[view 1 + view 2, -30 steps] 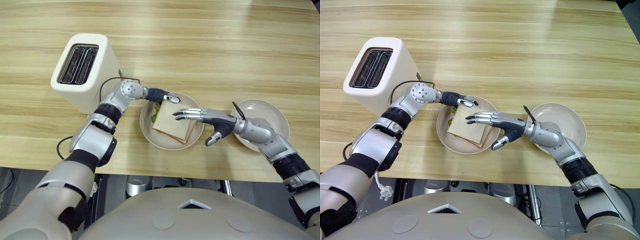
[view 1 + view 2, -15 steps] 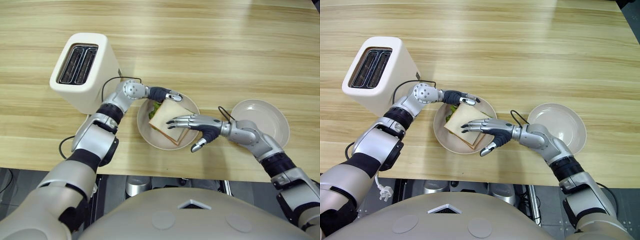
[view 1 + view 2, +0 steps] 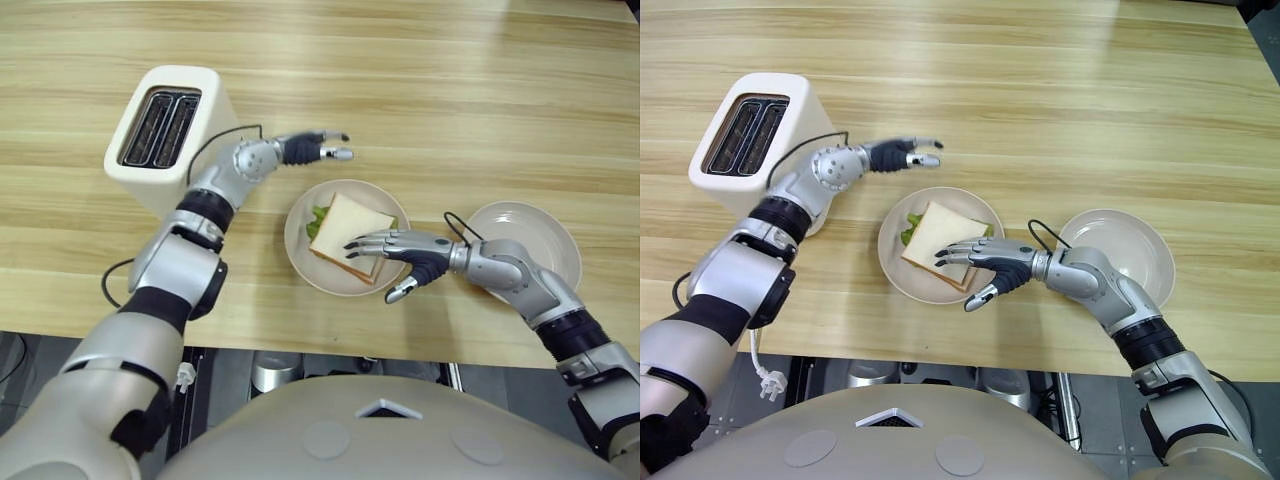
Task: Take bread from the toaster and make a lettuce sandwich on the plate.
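I can't read the dark slots of the toaster [image 3: 163, 128]; lettuce [image 3: 318, 221] just peeks from under the bread [image 3: 352, 222] on the plate [image 3: 303, 260]. My right hand [image 3: 412, 254] spreads its fingers over the bread's near edge. My left hand [image 3: 305, 148], fingers straight and holding nothing, is near the toaster.

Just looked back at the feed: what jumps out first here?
The sandwich, lettuce showing at its left edge, lies on the middle plate, with the right hand spread open over its near-right corner. The left hand hovers nearly closed above the table, right of the white toaster.
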Robot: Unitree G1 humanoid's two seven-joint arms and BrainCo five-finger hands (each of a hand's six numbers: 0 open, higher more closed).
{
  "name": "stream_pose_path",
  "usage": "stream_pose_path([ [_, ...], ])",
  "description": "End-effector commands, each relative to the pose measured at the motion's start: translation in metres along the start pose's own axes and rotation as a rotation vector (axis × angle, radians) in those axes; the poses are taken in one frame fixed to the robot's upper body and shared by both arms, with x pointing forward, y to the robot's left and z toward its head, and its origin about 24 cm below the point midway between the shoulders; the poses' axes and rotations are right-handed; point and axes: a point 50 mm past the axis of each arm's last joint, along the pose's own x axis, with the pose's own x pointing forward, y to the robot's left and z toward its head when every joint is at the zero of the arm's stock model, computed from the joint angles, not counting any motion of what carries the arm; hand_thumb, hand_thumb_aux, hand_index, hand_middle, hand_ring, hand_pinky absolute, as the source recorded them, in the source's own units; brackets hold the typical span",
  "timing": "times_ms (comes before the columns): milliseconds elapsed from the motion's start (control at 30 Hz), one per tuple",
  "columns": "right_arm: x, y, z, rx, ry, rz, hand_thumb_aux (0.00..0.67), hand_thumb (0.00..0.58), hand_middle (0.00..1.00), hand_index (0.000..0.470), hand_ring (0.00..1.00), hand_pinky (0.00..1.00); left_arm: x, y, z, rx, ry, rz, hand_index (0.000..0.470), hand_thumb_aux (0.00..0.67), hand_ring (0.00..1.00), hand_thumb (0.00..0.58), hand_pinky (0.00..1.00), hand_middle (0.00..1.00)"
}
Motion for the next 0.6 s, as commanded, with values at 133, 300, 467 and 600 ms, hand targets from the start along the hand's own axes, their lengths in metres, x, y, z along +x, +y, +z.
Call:
stream_pose_path([
  [133, -0.006, 0.045, -0.017, 0.123, 0.127, 0.237, 0.000, 0.000, 0.00, 0.000, 0.00, 0.00, -0.005, 0.019, -0.001, 0.040, 0.006, 0.153, 0.000, 0.000, 0.00, 0.000, 0.00, 0.00],
  [300, -0.002, 0.009, -0.018, 0.050, 0.105, -0.020, 0.000, 0.000, 0.00, 0.000, 0.00, 0.00, -0.021, 0.040, -0.006, 0.056, -0.007, 0.367, 0.000, 0.000, 0.00, 0.000, 0.00, 0.00],
  [467, -0.014, -0.032, -0.002, 0.262, -0.087, -0.313, 0.670, 0.580, 1.00, 0.460, 1.00, 1.00, -0.054, 0.049, -0.011, -0.069, -0.100, 0.532, 0.460, 0.670, 1.00, 0.580, 1.00, 1.00],
  [600, -0.036, -0.046, 0.010, 0.574, -0.284, -0.355, 0.670, 0.580, 1.00, 0.460, 1.00, 1.00, -0.088, 0.038, -0.008, -0.257, -0.218, 0.528, 0.460, 0.670, 1.00, 0.580, 1.00, 1.00],
])
